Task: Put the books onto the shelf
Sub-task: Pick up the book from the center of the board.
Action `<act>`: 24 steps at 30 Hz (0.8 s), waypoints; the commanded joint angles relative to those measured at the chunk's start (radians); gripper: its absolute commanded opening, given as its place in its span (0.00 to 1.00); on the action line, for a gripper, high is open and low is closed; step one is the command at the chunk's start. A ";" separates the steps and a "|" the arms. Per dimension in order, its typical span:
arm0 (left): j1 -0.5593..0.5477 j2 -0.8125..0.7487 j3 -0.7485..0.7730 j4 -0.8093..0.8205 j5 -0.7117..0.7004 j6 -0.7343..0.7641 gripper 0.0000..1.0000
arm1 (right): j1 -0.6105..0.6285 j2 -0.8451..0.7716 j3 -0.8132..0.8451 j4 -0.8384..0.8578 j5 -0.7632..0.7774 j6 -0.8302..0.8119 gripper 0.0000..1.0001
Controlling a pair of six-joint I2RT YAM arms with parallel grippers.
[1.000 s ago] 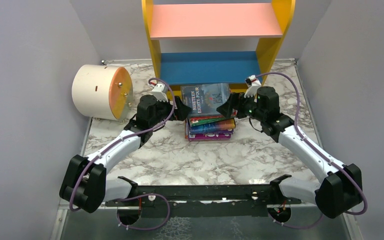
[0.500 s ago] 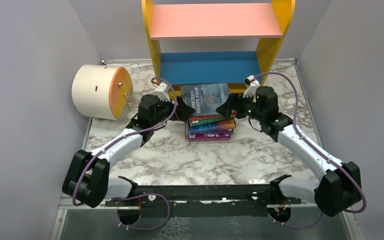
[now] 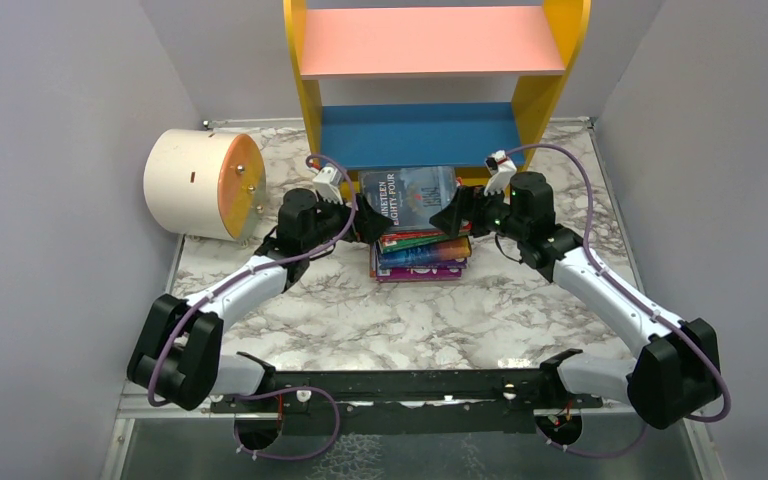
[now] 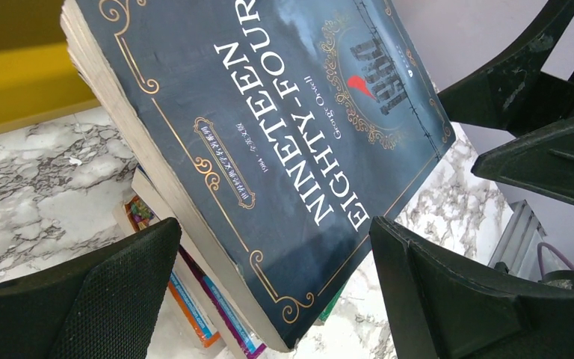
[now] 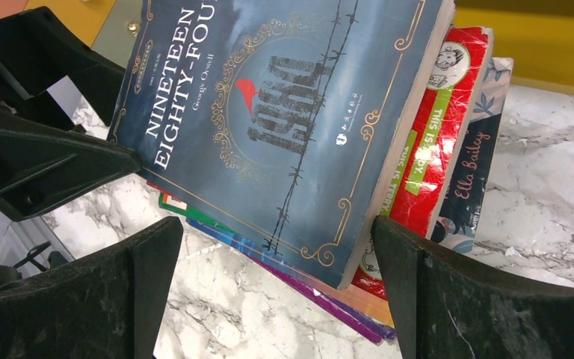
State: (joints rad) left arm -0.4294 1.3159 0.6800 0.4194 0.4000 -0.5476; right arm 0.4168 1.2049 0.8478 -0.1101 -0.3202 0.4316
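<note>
While both arms are stretched forward with elbows bent, one stack of books (image 3: pixel 420 255) is flanked by the two pairs of jaws, with the shelf (image 3: pixel 305 100) just beyond them.
The left gripper (image 4: pixel 273 228) and right gripper (image 5: pixel 276 224) are spread wide, unclenched. A corner of the dark blue top book (image 3: pixel 410 195) is seen between each pair of jaws; contact cannot be told. The lower books are mostly covered, and about six are counted.

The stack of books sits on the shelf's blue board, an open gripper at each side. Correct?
No: the stack of books sits on the table before the shelf, as the top view shows, the left gripper and right gripper open at its sides.
</note>
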 commanded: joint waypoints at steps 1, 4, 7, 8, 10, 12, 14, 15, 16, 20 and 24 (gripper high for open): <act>0.001 0.023 0.017 0.046 0.046 -0.006 0.93 | 0.004 0.018 -0.007 0.031 -0.059 -0.007 0.96; 0.001 0.038 0.028 0.053 0.067 -0.005 0.93 | 0.003 0.025 -0.006 0.035 -0.064 -0.007 0.95; 0.001 0.048 0.035 0.058 0.079 -0.006 0.92 | 0.004 0.027 0.000 0.030 -0.067 -0.011 0.95; 0.001 0.049 0.035 0.061 0.082 -0.008 0.91 | 0.003 0.027 0.000 0.029 -0.068 -0.015 0.95; 0.001 0.044 0.033 0.069 0.085 -0.010 0.83 | 0.003 0.028 0.001 0.027 -0.068 -0.018 0.95; 0.001 0.032 0.030 0.075 0.089 -0.010 0.70 | 0.004 0.030 0.001 0.027 -0.066 -0.020 0.95; 0.001 0.013 0.029 0.079 0.096 -0.008 0.57 | 0.004 0.030 -0.002 0.026 -0.062 -0.023 0.95; 0.001 0.001 0.027 0.079 0.097 -0.009 0.50 | 0.004 0.029 -0.003 0.024 -0.060 -0.025 0.95; 0.001 -0.013 0.025 0.079 0.097 -0.008 0.45 | 0.004 0.028 -0.004 0.025 -0.058 -0.025 0.95; 0.001 -0.064 0.022 0.078 0.095 -0.005 0.19 | 0.004 0.025 -0.011 0.025 -0.054 -0.028 0.95; 0.003 -0.096 0.026 0.076 0.099 -0.021 0.00 | 0.004 0.022 -0.014 0.024 -0.045 -0.038 0.95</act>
State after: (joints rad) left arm -0.4210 1.2667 0.6804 0.4625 0.4751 -0.5789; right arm 0.4152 1.2198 0.8478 -0.0971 -0.3462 0.4065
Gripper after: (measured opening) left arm 0.102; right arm 0.952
